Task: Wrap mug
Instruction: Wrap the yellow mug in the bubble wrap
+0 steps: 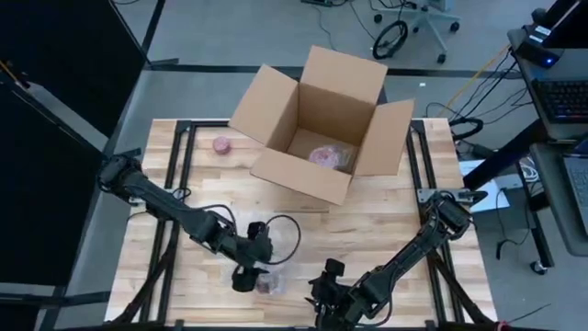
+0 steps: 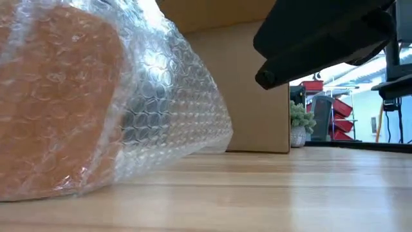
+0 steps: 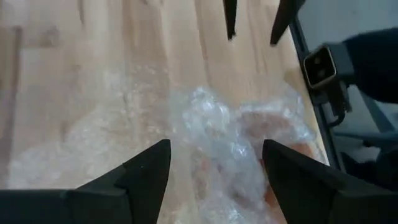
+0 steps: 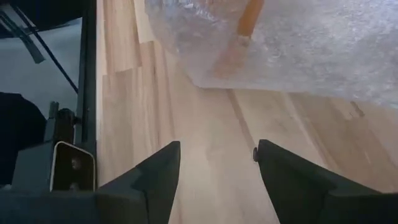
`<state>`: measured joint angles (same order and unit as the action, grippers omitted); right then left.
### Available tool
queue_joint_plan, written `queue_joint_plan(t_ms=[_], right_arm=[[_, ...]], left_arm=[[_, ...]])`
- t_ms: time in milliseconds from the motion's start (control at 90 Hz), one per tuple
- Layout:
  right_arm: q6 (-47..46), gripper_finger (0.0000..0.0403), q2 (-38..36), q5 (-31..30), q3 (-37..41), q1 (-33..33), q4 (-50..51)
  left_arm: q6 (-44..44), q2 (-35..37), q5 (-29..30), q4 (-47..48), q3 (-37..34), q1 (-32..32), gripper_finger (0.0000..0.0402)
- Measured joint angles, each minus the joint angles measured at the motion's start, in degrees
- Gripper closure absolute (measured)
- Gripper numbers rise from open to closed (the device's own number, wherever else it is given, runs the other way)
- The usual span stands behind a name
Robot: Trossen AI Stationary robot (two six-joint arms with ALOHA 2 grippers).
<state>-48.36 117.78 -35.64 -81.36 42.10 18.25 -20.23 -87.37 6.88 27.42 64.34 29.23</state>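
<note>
A robotics lab or workshop bay, not a home.

The wooden desk point(image 1: 367, 230) sits on a black metal frame over grey concrete floor point(image 1: 230, 28), with loose cables point(image 1: 390, 37) and a rolling office chair point(image 1: 424, 20) beyond it. A keyboard point(image 1: 562, 97) rests on a side bench, and across the room stand red storage bins point(image 2: 335, 116) beside a potted plant point(image 2: 297, 124).

Bubble wrap point(image 3: 236, 149) blurs the orange mug point(image 2: 51, 96) ahead of the left gripper's fingers point(image 3: 152, 171); the low view's edge cuts the mug off.
</note>
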Motion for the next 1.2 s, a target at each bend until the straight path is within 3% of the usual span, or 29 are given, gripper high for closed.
queue_joint_plan(t_ms=[156, 444, 1200], right_arm=[[0.0, 0.0204, 0.0, 0.0, 0.0, -0.1, 0.0], [-0.2, 0.0204, 0.0, 0.0, 0.0, 0.0, 0.0], [0.2, 0.0204, 0.0, 0.1, 0.0, 0.0, 0.3]], left_arm=[[0.0, -0.2, 8.5, 1.9, -0.5, -0.2, 0.0159], [-0.4, -3.5, 2.3, -0.3, -1.0, -0.2, 0.0159], [-0.9, -18.9, 0.3, -3.5, -0.6, 0.4, 0.0159]])
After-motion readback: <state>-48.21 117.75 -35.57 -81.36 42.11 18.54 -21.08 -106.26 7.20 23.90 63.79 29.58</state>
